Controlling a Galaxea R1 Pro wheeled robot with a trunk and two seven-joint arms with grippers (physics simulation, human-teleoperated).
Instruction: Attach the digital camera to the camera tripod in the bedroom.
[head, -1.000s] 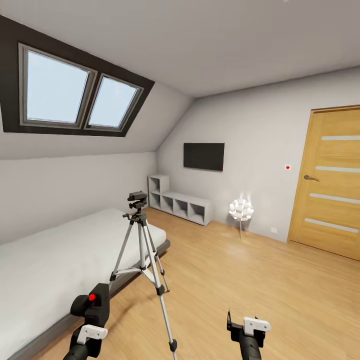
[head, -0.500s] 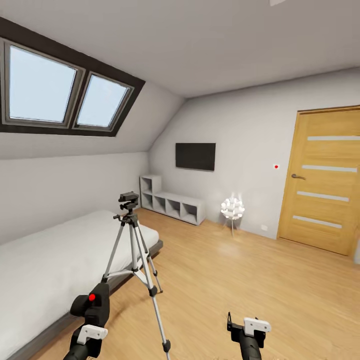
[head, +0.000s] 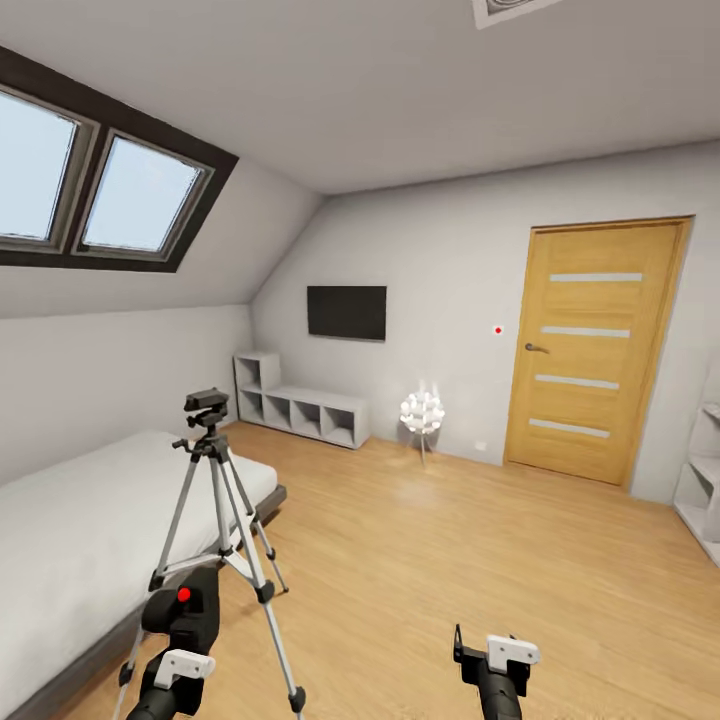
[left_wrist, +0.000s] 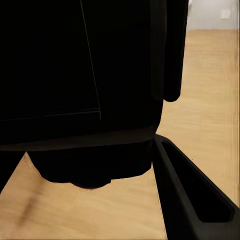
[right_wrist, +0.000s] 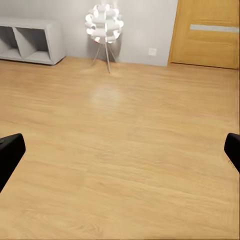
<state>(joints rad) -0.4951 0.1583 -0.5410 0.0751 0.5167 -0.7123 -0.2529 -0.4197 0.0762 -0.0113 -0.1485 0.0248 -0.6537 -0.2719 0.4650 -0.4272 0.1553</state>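
I've got the digital camera (head: 186, 607) clamped in my left gripper (head: 178, 640), red button up. The camera tripod (head: 215, 520) stands upright just ahead of those fingers, its black head above and a bit beyond the cam, legs splayed on the wood floor (head: 450, 560) beside the bed (head: 70, 540). L arm is clearly nearer. Right gripper (head: 495, 655) has its fingers spread wide apart, holding nothing. No brand or readable text anywhere.

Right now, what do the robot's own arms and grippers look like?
Both arms are black, each with a white bracket-like block near the wrist. The left gripper and right gripper have black fingers; the wrist views show them as dark, smooth and hollow-sided. No cables or markings visible.
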